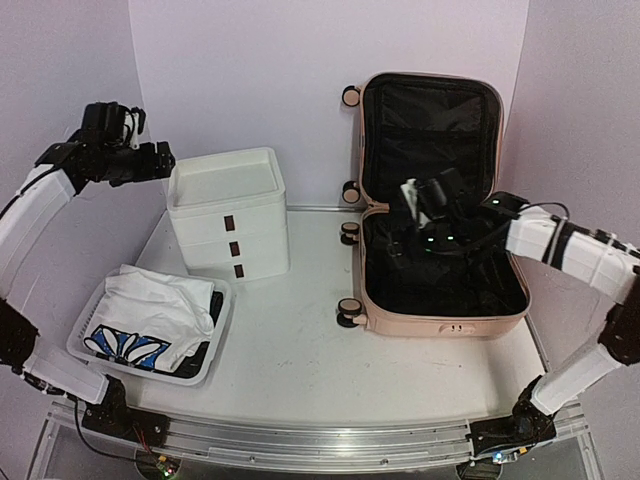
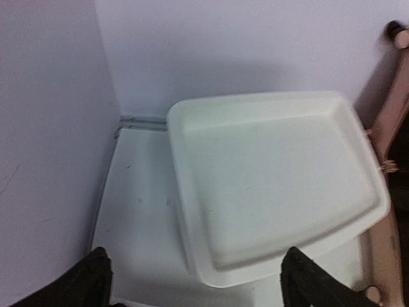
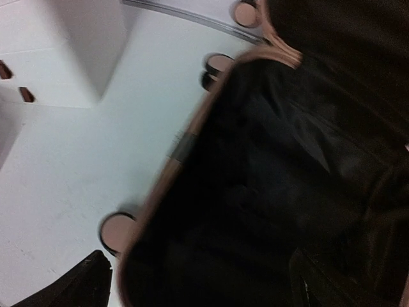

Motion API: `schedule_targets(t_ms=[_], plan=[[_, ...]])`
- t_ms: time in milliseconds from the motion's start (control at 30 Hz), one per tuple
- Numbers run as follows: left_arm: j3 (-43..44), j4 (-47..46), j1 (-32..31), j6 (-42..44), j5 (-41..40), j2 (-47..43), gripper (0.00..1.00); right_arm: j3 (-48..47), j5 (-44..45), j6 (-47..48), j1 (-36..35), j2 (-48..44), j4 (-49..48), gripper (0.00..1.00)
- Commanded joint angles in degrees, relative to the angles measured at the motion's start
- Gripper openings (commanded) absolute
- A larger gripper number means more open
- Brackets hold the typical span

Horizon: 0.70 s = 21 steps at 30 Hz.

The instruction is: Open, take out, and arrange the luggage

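Table (image 1: 300, 350); luggage (image 1: 440, 322) interior dark, perhaps fabric

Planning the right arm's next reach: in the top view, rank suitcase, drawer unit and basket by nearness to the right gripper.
1. Pale pink hard-shell suitcase: beneath the right gripper.
2. White plastic drawer unit: to its left.
3. White perforated basket: far left, near edge.
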State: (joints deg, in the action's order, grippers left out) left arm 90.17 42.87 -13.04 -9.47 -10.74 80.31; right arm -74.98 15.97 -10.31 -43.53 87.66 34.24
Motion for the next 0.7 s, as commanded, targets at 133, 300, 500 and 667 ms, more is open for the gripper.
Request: schedule_targets(t_ms=[133,300,500,667], plan=[[-7.63,-16.46,-8.86,-0.41,22.09,-7.92,0.99,9.74,7.30,-4.97,11.88,-23.13,20.82,0.98],[-13.17,-23.46,-15.00,1.57,20.08,-13.62,0.99,9.81,9.70,-6.10,16.38,-32.84,28.07,0.98],[-19.36,-30.29,-15.09,5.74,15.98,-27.63,1.00,6.81,8.14,-4.22,16.37,-45.09,29.47,0.98],[-19.73,-30.48,-15.09,8.51,9.11,-36.46,0.99,2.56,4.55,0.08,16.36,-49.88,29.46,0.98]])
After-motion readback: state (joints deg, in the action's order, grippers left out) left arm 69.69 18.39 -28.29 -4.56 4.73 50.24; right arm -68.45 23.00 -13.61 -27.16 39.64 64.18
